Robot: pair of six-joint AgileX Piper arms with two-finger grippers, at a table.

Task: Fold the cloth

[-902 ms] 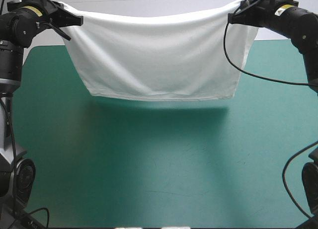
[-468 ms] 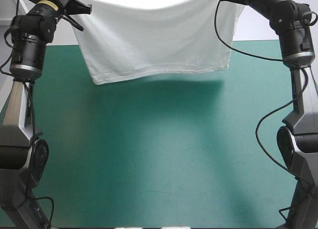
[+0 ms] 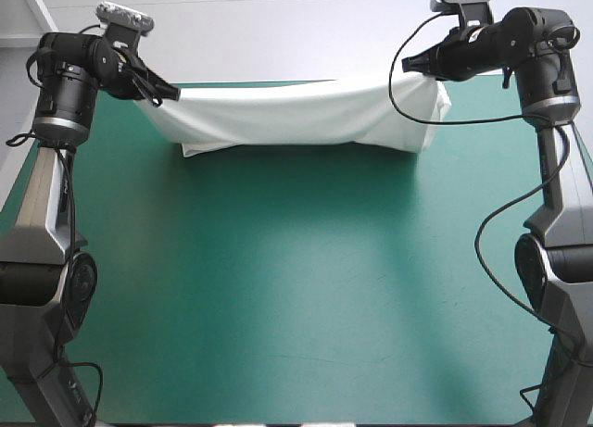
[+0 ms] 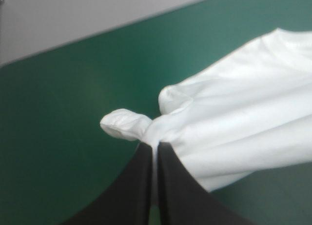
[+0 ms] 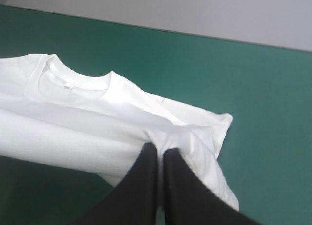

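Task item: the T-shirt (image 3: pixel 296 117), white, is drawn out as one long low band between the two arms.
Location: it sits across the far part of the tabletop (image 3: pixel 296 297), at 12 o'clock from the middle and close to the far edge.
Attitude: the upper edge sags gently from each held end toward the centre. The lower edge rests on the teal-green cover and casts a narrow shadow along its near side.
Left jaws: clenched on the T-shirt's end at 10 o'clock. The black fingers (image 4: pixel 141 186) all but meet, with a thin strip of white pinched between them.
Left detail: a small rolled nub of cloth (image 4: pixel 124 125) protrudes just past the fingertips. The rest of the fabric fans away toward 2 o'clock from the tips.
Right jaws: clenched on the opposite end at 2 o'clock and raised well above the cover. The cloth gathers into creases where the two black fingers close on it.
Collar: the neckline (image 5: pixel 73 81) lies ahead of the right jaws at about 10 o'clock from the tips, with the opening facing up.
Loose corner: one edge of fabric (image 5: pixel 219 122) shows just beside the right jaws, at 2 o'clock from them.
Contact: both ends are held and the middle is unsupported by either arm.
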